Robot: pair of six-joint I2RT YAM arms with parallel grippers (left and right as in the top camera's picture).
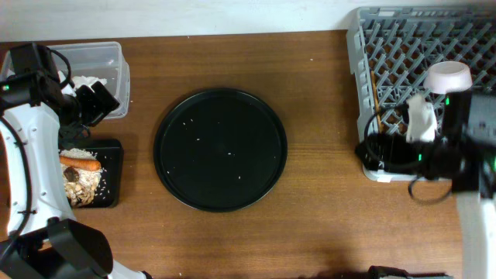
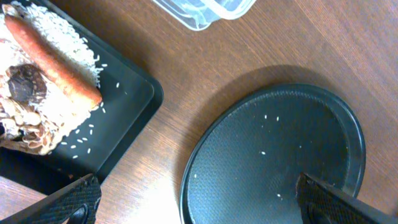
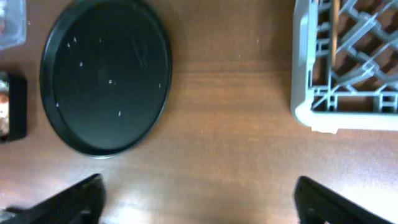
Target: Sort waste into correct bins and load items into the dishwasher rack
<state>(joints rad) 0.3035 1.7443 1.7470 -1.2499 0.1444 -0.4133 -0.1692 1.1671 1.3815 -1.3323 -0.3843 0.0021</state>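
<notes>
Round tray [image 1: 221, 149] mid-table; plastic box [image 1: 116, 50] far left, flat tray [image 1: 115, 147] holding carrot [image 1: 80, 163] and rice [image 1: 97, 182] just nearer; dishwasher rack [image 1: 387, 46] far right, chopsticks [image 3: 334, 28] inside.

Nothing legible from my seat: I read no text, number, brand or sign on the clear box [image 1: 116, 54], the flat black tray [image 1: 113, 151], the round black tray [image 1: 221, 149] or the grey rack [image 1: 387, 39] in any view
</notes>
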